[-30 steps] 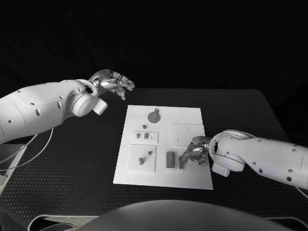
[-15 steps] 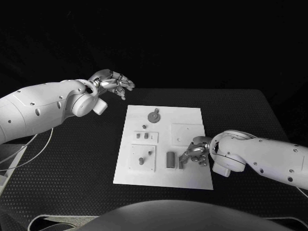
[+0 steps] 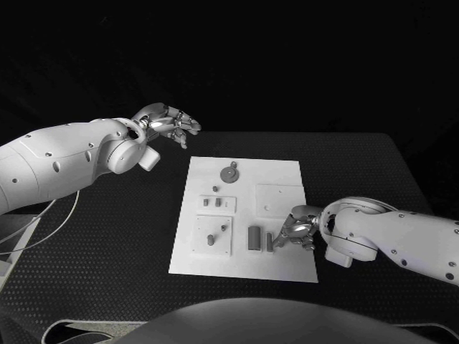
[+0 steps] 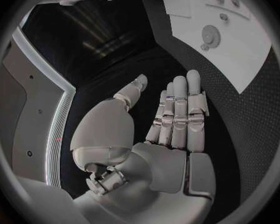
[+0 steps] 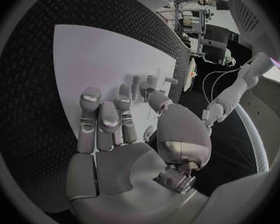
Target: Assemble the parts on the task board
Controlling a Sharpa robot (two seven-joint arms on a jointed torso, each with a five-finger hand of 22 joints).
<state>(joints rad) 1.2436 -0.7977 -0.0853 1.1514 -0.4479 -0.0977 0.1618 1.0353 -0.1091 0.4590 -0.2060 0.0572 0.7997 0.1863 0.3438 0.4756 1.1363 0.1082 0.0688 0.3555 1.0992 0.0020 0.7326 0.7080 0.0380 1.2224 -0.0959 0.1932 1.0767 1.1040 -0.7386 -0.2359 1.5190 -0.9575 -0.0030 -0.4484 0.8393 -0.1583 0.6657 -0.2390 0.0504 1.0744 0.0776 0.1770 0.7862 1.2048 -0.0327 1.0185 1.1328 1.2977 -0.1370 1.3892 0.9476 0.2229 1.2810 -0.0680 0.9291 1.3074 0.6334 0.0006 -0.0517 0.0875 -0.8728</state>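
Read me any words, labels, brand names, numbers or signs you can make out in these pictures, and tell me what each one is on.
None can be read.
The task board carries no visible print; its parts are plain.
The left hand and right hand show no markings, nor do the white arms.
The equipment behind the table in the right wrist view is too small and blurred to read.

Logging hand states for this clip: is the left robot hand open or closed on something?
Open. The left robot hand holds nothing; its fingers stretch straight and apart from the thumb, off the white task board.
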